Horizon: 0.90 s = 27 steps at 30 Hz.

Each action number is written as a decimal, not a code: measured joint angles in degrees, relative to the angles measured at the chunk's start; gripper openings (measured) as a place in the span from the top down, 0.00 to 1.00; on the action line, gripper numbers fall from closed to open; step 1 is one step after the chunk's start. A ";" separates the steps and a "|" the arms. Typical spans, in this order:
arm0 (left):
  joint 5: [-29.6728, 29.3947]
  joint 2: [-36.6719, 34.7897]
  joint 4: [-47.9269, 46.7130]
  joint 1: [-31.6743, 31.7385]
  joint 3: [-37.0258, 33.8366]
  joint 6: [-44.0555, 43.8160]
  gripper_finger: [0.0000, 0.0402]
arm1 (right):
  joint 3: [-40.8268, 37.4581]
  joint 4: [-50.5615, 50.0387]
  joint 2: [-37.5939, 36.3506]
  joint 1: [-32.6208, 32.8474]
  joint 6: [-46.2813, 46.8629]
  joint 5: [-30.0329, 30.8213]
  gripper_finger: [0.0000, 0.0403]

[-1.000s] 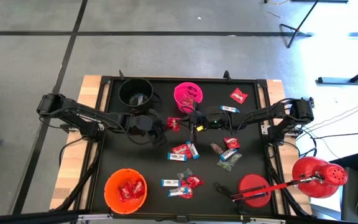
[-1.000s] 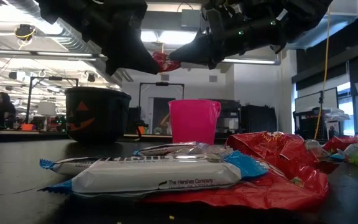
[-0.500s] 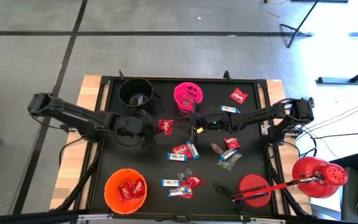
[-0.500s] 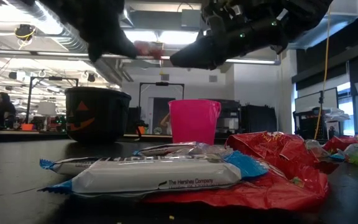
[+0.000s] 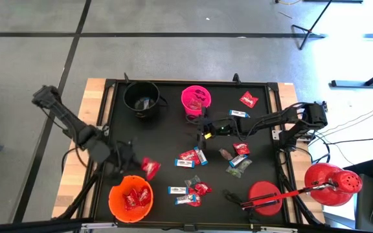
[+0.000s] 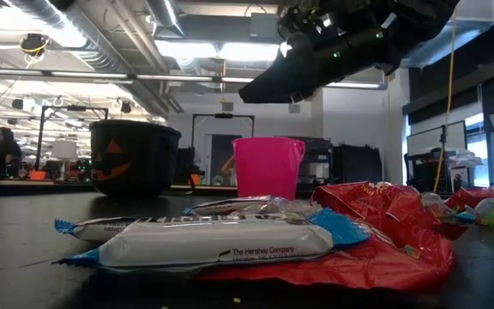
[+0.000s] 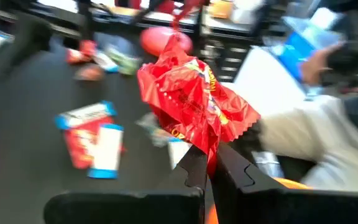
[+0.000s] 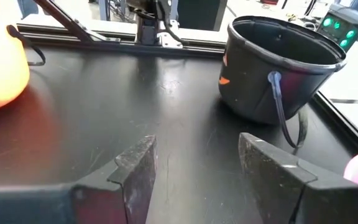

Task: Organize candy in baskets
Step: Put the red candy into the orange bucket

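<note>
A: From the high view, what is seen of the left tool (image 5: 142, 167)?

B: It is pressed together on a red candy packet (image 5: 151, 169), held just above the rim of the orange bucket (image 5: 131, 198), in which red packets are already lying. The black bucket (image 5: 141, 97) and the pink bucket (image 5: 196, 99) are set along the far edge of the table (image 5: 118, 139).

A: And the right tool (image 5: 205, 129)?

B: It is placed just in front of the pink bucket, with nothing seen between its fingers. Loose candy is scattered across the middle of the table.

A: What is shown in the low view?

B: A blue-and-white bar (image 6: 213, 239) is lying on a red wrapper (image 6: 384, 227) in the foreground. The right tool (image 6: 268, 89) is hung above the pink bucket (image 6: 268, 167).

A: The left wrist view?

B: The crumpled red packet (image 7: 191, 102) is pinched at its lower edge by the fingertips (image 7: 194, 168). The background is blurred, so what lies beneath can perhaps be taken for the orange rim.

A: The right wrist view?

B: The fingers (image 8: 135, 165) are spread apart over bare table, with the black bucket (image 8: 278, 68) near.
</note>
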 joint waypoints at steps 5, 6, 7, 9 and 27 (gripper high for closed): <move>-1.54 3.85 -0.61 -7.83 0.34 -11.21 1.00 | 0.00 -0.05 0.00 0.00 0.65 -0.01 0.44; -1.77 4.98 -0.73 -9.02 0.80 -13.00 1.00 | 0.00 -0.07 0.00 0.00 0.71 -0.03 0.44; -1.78 6.20 -1.09 -10.05 1.34 -14.45 1.00 | 0.00 -0.05 0.00 0.00 1.15 -0.19 0.44; -1.83 8.56 -3.39 -11.73 2.61 -17.36 1.00 | 0.00 -0.22 -0.02 0.00 1.55 -0.23 0.44; 1.74 13.88 -8.46 -14.38 4.50 -41.46 0.85 | 0.00 -1.16 -0.04 0.02 1.67 -0.23 0.44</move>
